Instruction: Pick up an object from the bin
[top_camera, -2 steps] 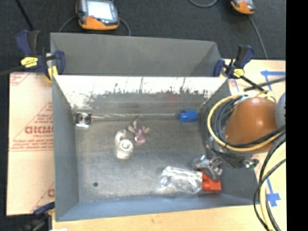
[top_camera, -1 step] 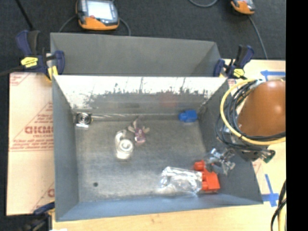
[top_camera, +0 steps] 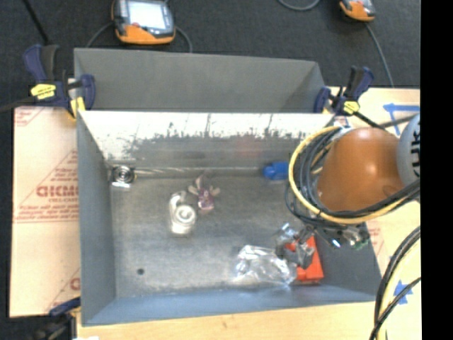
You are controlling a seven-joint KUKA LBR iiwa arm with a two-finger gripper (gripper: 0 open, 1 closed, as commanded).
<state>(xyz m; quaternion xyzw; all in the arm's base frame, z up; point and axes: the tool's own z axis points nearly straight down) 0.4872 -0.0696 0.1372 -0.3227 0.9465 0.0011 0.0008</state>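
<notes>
My gripper [top_camera: 292, 244] hangs low in the bin's front right corner, under the arm's wrist. It is just above a crumpled clear plastic wrapper [top_camera: 260, 268] and right beside a flat orange-red piece [top_camera: 312, 268] on the bin floor. Nothing can be made out in its grasp. A small blue piece [top_camera: 274, 170] lies behind it, against the back wall.
Left of centre stands a white roll or cap [top_camera: 181, 215], with a small purple thing [top_camera: 205, 195] just behind it. A metal ring [top_camera: 122, 175] sits in the back left corner. The arm with its orange dome and cables covers the bin's right side.
</notes>
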